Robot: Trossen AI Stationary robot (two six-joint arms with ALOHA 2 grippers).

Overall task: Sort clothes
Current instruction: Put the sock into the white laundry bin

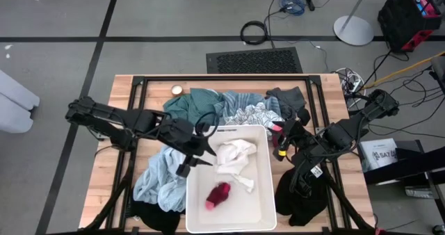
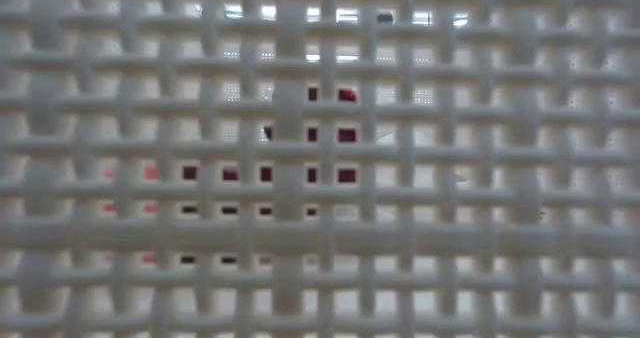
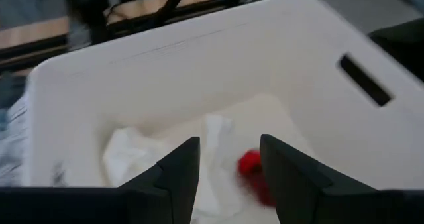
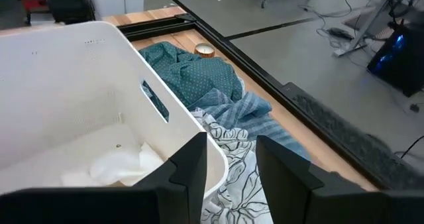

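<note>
The clothes lie around a white bin (image 1: pixel 263 193): teal (image 1: pixel 198 101), white with a dark pattern (image 1: pixel 254 115), dark grey (image 1: pixel 288 99), light blue (image 1: pixel 161 179) and black (image 1: pixel 302 197). Inside the bin lie a white garment (image 1: pixel 235 158) and the pink-magenta sock (image 1: pixel 217 195). My left gripper (image 3: pixel 228 164) hangs open over the bin's left rim (image 1: pixel 198 162), nothing between its fingers; below it show the white garment (image 3: pixel 132 158) and the sock (image 3: pixel 250 166). My right gripper (image 4: pixel 230 164) stands open above the bin's far right corner (image 1: pixel 281 141), holding nothing.
A small round tin (image 1: pixel 177 90) sits at the table's far left. A black frame (image 1: pixel 222 78) runs around the tabletop. In the low view a white lattice wall (image 2: pixel 320 178) fills the picture, with red showing through its holes. Black cloth (image 1: pixel 149 217) lies at the near left.
</note>
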